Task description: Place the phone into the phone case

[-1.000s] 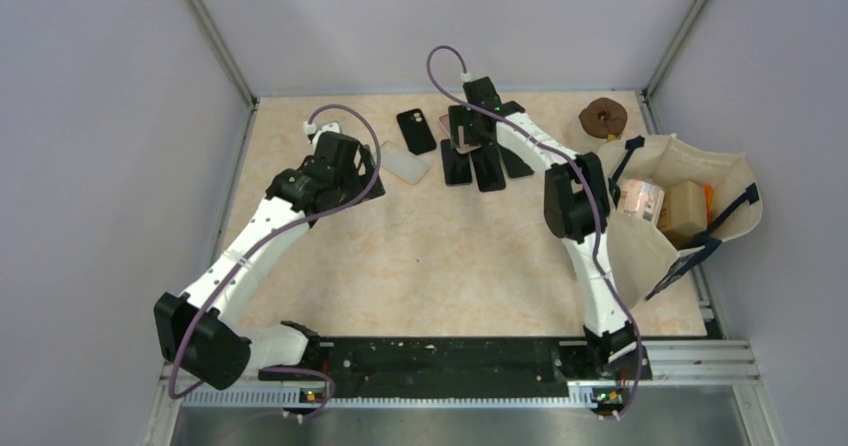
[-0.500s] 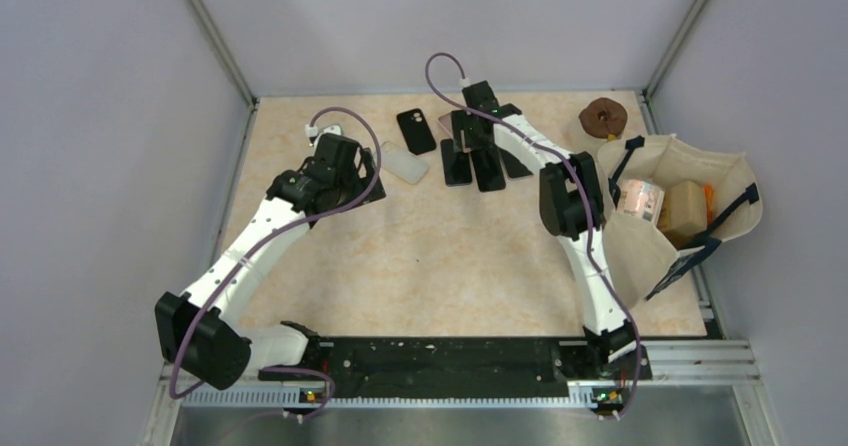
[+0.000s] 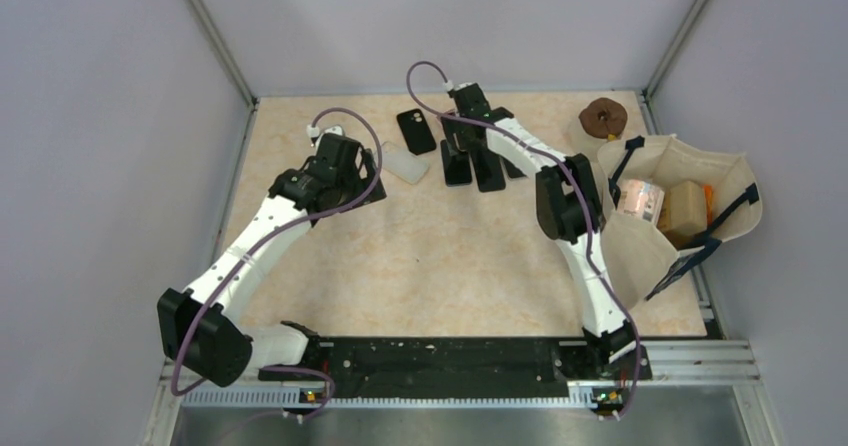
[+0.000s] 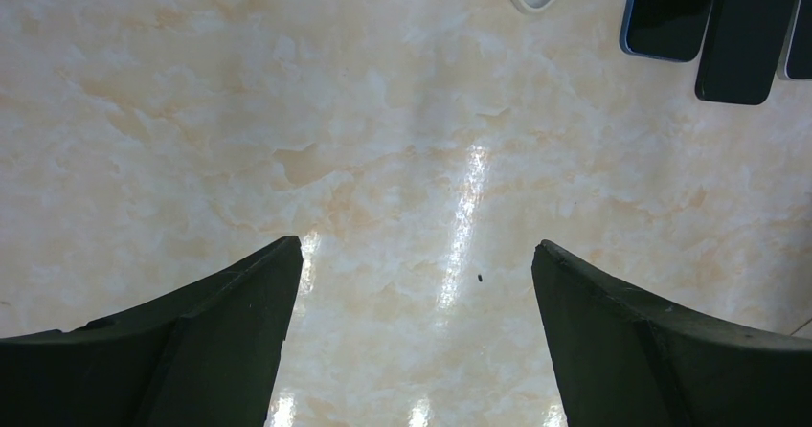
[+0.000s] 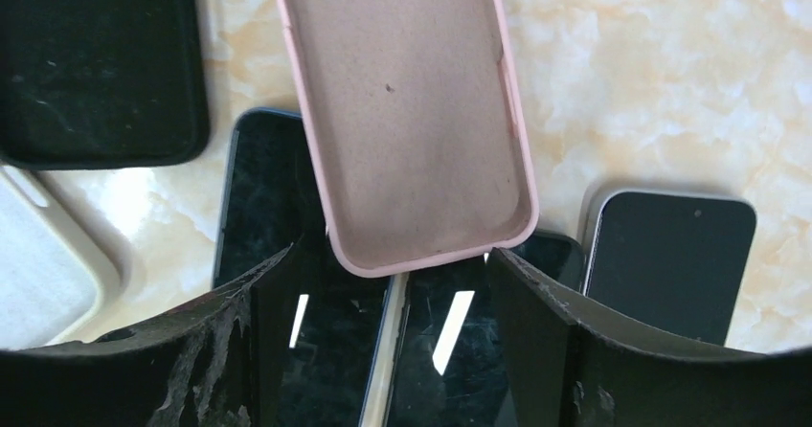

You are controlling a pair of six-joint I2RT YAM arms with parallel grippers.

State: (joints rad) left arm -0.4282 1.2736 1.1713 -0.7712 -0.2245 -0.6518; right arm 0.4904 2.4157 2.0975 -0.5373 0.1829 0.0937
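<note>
Plainly the right end effector (image 5: pixel 393 350) is spread wide, its two dark fingers apart and clamped on nothing. The near end of the pink phone case (image 5: pixel 412 111) sits between their tips, though whether either finger touches it cannot be told. The case lies hollow side up and empty, and its near end lies over a row of dark-screened handsets. A phone (image 5: pixel 263 207) pokes out at its left, a second phone (image 5: pixel 665 255) lies just beside it on the right, and more show lower down between the fingers. A black case (image 5: pixel 96 63) lies to the upper left in the right wrist view, and a corner of a pale case (image 5: pixel 38 264) shows at the left edge. Farther out, the left end effector (image 4: pixel 412 341) hovers over bare worktop (image 4: pixel 383 111), its fingers likewise apart and empty, well apart from the handsets. At the right side of the worktop are a cloth bag (image 3: pixel 640 251) with packets inside and a brown round thing (image 3: pixel 603 118). As for progress, nothing appears done: no handset is in the pink case and none is gripped. The whole job seems left, namely picking one handset, lining it up with the case and pressing it in.
</note>
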